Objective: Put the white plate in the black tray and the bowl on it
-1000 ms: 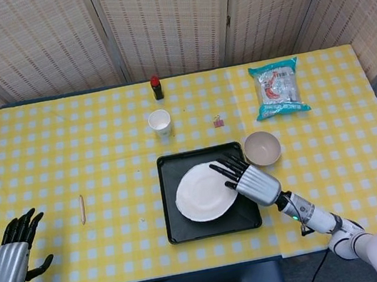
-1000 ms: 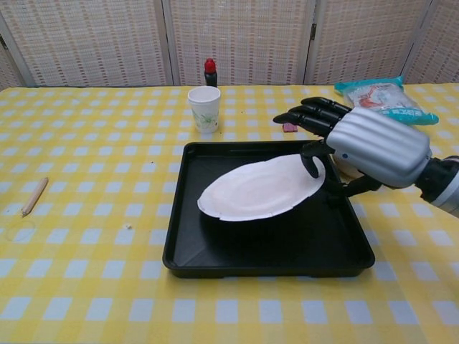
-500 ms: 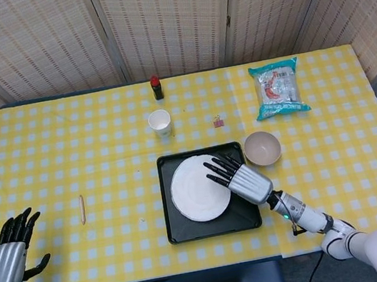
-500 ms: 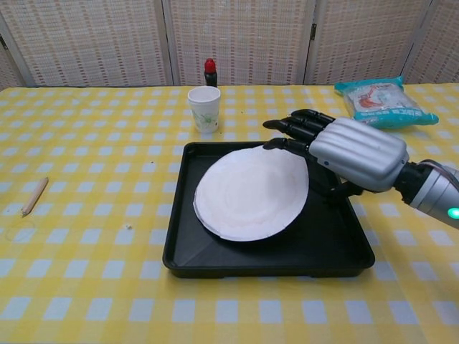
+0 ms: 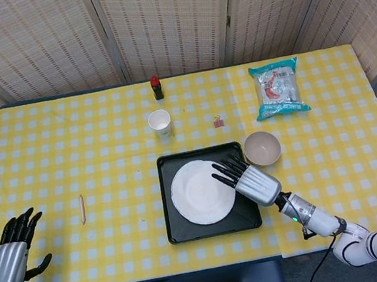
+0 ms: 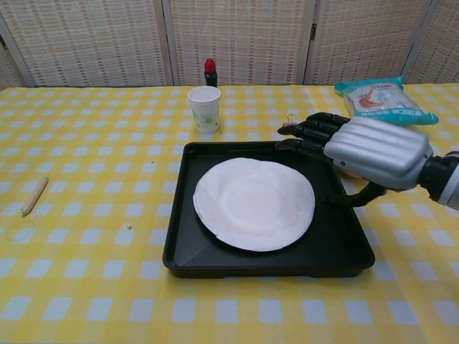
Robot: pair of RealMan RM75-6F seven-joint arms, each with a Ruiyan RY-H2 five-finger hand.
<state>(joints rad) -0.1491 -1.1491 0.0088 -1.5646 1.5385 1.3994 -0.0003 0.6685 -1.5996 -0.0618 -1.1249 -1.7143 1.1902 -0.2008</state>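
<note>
Since the white plate lies flat in the black tray, step one looks done. Right hand: fingers spread, empty, above the tray's right edge. Next: the bowl, beside the tray's far right corner, needs grasping. Left hand: idle, fingers spread.

Woven folding screens stand behind the yellow checked table.

white plate flat in black tray (robot hand beside)
</note>
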